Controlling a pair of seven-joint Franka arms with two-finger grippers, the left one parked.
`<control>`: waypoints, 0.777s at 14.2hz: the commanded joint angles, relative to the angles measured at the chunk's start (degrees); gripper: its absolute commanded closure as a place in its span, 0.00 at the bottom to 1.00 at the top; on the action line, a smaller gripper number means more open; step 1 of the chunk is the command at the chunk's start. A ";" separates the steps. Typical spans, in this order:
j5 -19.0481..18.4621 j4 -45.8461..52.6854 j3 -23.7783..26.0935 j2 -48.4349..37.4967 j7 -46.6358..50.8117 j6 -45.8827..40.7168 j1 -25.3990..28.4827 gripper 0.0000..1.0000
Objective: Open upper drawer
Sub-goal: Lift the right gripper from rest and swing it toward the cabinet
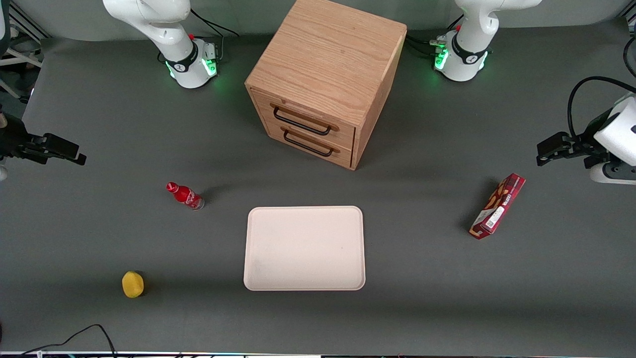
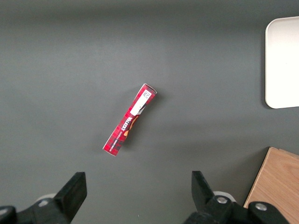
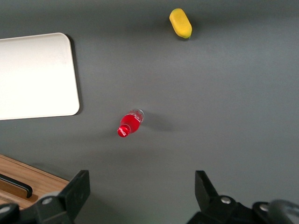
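Observation:
The oak cabinet (image 1: pixel 328 54) stands at the back middle of the table. Its upper drawer (image 1: pixel 343 130) is shut, with a long black wire handle (image 1: pixel 300 122) across its front. The matching lower drawer (image 1: pixel 338 155) sits just below it, also shut. My right gripper (image 1: pixel 79 156) hovers above the table at the working arm's end, well away from the cabinet. In the right wrist view the gripper (image 3: pixel 142 186) is open and empty over bare table. A corner of the cabinet (image 3: pixel 42 179) with a bit of black handle (image 3: pixel 16 185) shows beside it.
A small red cola bottle (image 1: pixel 185 196) lies between my gripper and the cabinet, nearer the front camera. A yellow lemon (image 1: pixel 132 284) lies nearer still. A white tray (image 1: pixel 304 247) lies in front of the cabinet. A red snack box (image 1: pixel 497 206) lies toward the parked arm's end.

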 commanded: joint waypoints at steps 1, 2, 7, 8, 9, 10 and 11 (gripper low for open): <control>1.10 0.93 0.56 -0.17 -0.11 -0.95 -0.50 0.00; 1.10 1.28 0.56 -0.17 0.07 -0.95 -0.41 0.00; 1.01 4.97 0.65 0.44 -0.20 -1.21 -0.23 0.00; 1.01 4.80 0.74 0.53 0.15 -0.86 -0.23 0.00; 1.18 4.97 0.82 0.53 0.07 -0.86 -0.40 0.00; 1.45 5.50 0.83 0.53 0.15 -0.77 -0.32 0.00; 1.36 5.59 0.83 0.44 0.07 -0.43 -0.23 0.00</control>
